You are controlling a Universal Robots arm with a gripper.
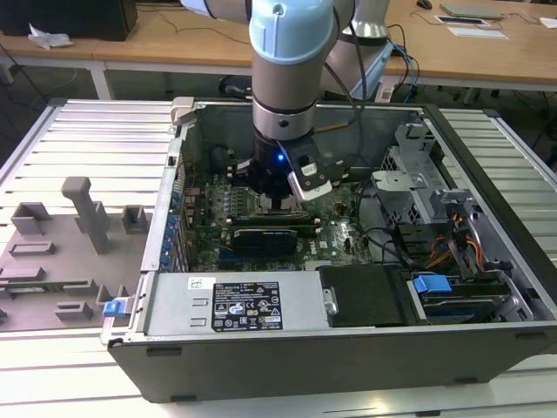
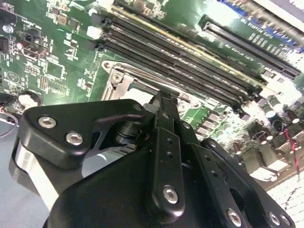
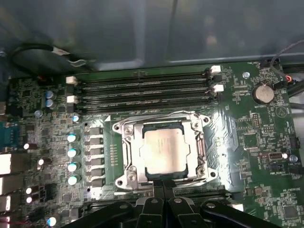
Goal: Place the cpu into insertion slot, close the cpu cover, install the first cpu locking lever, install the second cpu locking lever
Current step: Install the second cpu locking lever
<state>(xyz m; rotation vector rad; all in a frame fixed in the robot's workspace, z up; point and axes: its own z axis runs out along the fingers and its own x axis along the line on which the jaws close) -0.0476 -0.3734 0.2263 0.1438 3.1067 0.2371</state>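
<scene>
A pale grey ribbed metal desk (image 1: 96,139) carried an open dark grey computer case (image 1: 348,348) and, towards the exterior view's left, a set of grey plastic fixture blocks (image 1: 83,213) standing on a flat grey tray.

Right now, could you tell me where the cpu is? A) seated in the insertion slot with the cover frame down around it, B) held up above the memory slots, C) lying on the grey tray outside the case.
A: in the first wrist view the cpu lies flat in the insertion slot, with the cpu cover framing its silvery top.
</scene>
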